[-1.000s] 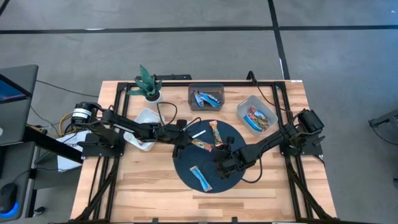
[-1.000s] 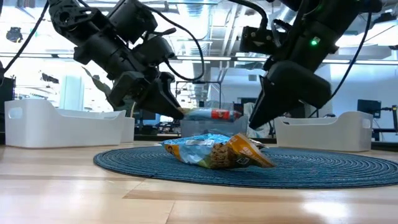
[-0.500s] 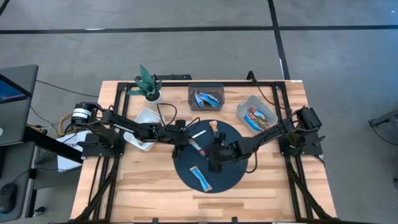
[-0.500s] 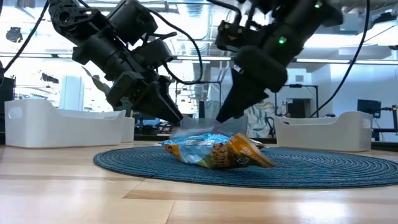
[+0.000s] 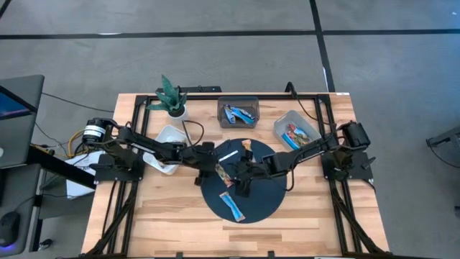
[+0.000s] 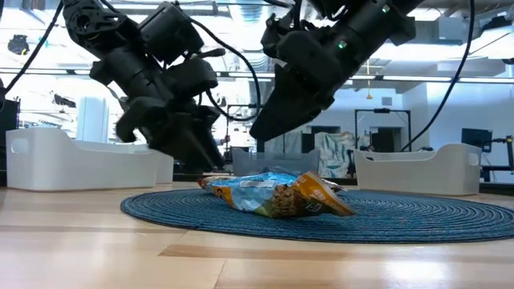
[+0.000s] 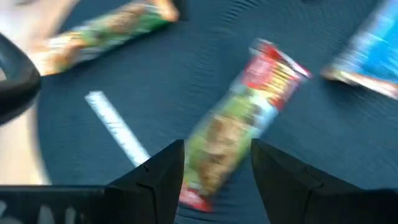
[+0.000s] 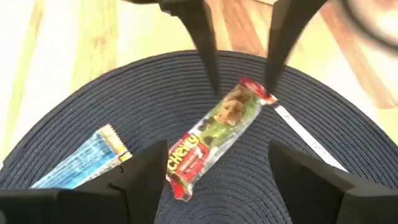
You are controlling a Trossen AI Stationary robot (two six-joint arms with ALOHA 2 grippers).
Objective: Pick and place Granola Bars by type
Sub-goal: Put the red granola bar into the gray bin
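A multicoloured granola bar [image 7: 242, 124] lies flat on the dark round mat [image 5: 262, 198]. My left gripper [image 7: 217, 168] is open, low over the mat, its fingers on either side of the bar's one end [image 8: 252, 87]. My right gripper [image 8: 227, 180] is open wide and hovers over the bar's other end, facing the left gripper. A blue bar [image 5: 232, 206] lies on the mat's near part. Another multicoloured bar [image 5: 248, 150] and a thin white stick [image 5: 230, 155] lie on its far part.
A dark bin [image 5: 238, 112] with blue bars stands at the far edge, and a pale bin [image 5: 296, 134] with multicoloured bars at the far right. A white bin [image 5: 167, 140] and a small plant [image 5: 171, 97] stand at the far left. Bare wood lies near the front edge.
The multicoloured bar, held clear of the mat a second ago, has dropped flat onto it. My left gripper has opened, let go and sunk toward the mat. My right gripper has opened and swung toward the table's left, over the bar.
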